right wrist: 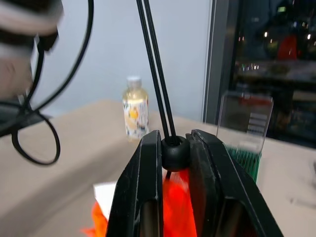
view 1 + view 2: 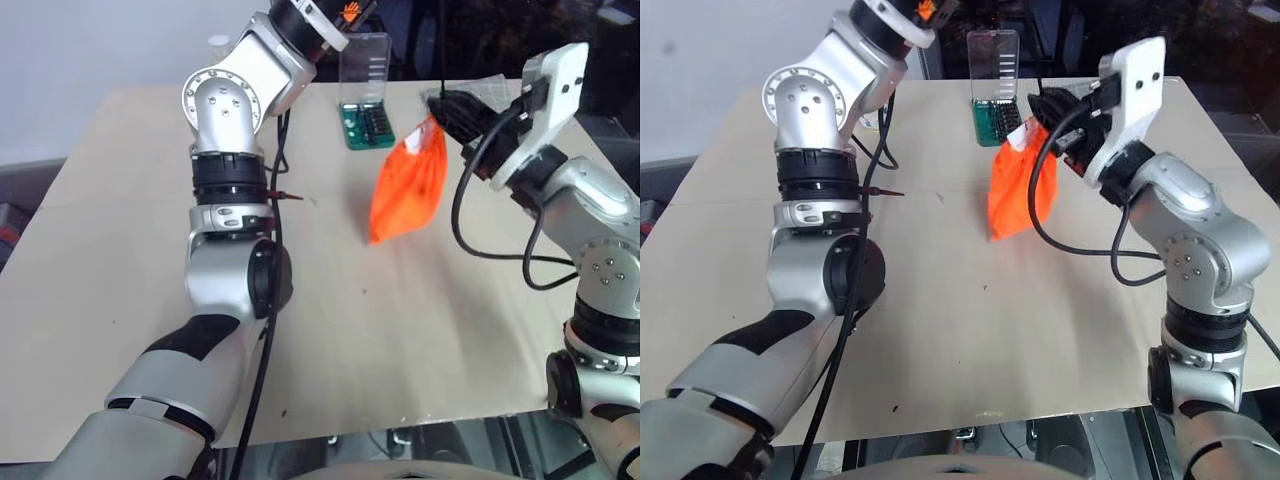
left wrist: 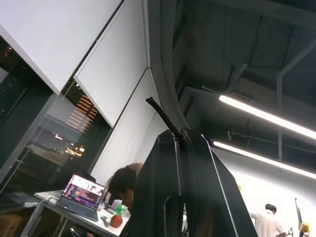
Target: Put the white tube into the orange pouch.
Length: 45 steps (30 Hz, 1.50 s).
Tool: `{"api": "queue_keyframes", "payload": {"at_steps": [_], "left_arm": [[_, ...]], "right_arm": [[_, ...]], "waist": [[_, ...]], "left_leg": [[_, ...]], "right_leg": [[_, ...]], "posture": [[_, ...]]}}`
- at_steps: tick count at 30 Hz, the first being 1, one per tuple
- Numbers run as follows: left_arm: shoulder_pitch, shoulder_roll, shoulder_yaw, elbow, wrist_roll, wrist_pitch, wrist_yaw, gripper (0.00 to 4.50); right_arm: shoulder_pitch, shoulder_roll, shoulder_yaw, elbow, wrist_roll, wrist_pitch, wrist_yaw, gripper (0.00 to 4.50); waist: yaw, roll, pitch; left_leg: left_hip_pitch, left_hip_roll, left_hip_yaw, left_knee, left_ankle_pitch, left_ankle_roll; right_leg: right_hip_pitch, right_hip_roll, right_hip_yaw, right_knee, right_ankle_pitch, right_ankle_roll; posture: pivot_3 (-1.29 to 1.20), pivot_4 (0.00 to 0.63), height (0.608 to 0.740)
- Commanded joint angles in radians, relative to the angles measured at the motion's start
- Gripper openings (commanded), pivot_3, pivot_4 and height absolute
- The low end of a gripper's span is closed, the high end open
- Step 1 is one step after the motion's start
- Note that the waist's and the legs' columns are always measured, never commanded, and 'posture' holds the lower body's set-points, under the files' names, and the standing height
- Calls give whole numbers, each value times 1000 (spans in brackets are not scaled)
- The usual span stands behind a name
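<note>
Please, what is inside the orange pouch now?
At the mouth of the orange pouch a white edge shows, likely the white tube. The fabric covers the rest inside. The right gripper holds the cord's bead.

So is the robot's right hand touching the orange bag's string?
Touching. The right wrist view shows the right gripper with its fingers clamped on the black cord stopper above the orange pouch.

You see one orange pouch (image 2: 408,185), one white tube (image 1: 106,195), one yellowish bottle (image 1: 135,114), one bit case (image 2: 365,90) and two tools: left tool (image 3: 190,145), right tool (image 1: 175,148).
</note>
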Motion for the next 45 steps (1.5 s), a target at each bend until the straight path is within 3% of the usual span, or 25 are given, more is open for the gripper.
{"api": "queue_keyframes", "payload": {"at_steps": [1, 14, 21, 28, 36, 38, 42, 45], "left_arm": [[-59, 5, 32, -16, -34, -23, 5, 0], [-82, 8, 69, 17, -58, -40, 47, 0], [-83, 6, 68, 19, -55, -36, 48, 0], [-72, 2, 57, 12, -50, -35, 46, 0], [-65, 55, 50, 45, -18, -26, 52, 0], [-44, 76, 22, 30, 11, -21, 33, 576], [46, 132, -65, -40, 122, -52, -3, 2287], [151, 204, -129, -131, 192, -56, -52, 2287]], "right_arm": [[35, -13, 6, -17, 1, 44, -14, 253], [101, 31, -30, -9, 93, 189, -86, 253], [101, 38, -31, -22, 93, 189, -91, 3555], [94, 34, -62, -61, 141, 151, -44, 3555], [174, -49, -115, -61, 149, 135, -4, 3555], [199, -65, -131, -62, 152, 132, -2, 3584], [259, -90, -161, -75, 163, 128, 4, 3584], [320, -108, -184, -91, 164, 109, 21, 3584]], "waist": [[0, 0, 0], [0, -1, 0], [0, 0, 0], [0, 0, 0], [0, 0, 0], [0, 0, 0], [0, 0, 0], [-1, 0, 0]], "left_leg": [[0, 0, 0, 0, 0, 0], [0, 0, 0, 0, 0, 0], [0, 0, 0, 0, 0, 0], [0, 0, 0, 0, 0, 0], [0, 0, 0, 0, 0, 0], [0, 0, 0, 0, 0, 0], [1, 0, 1, 0, 0, 0], [2, 0, 1, 0, 0, 0]], "right_leg": [[0, 0, 0, 0, 0, 0], [0, 0, 0, 0, 0, 0], [0, 0, 0, 0, 0, 0], [0, 0, 0, 0, 0, 0], [0, 0, 0, 0, 0, 0], [0, 0, 0, 0, 0, 0], [1, 0, 0, 1, 0, 0], [1, 0, 0, 1, 0, 0]], "posture": [[0, 150, 740], [0, 150, 740], [0, 150, 740], [0, 150, 740], [0, 150, 740], [0, 150, 740], [0, 150, 740], [0, 150, 740]]}}
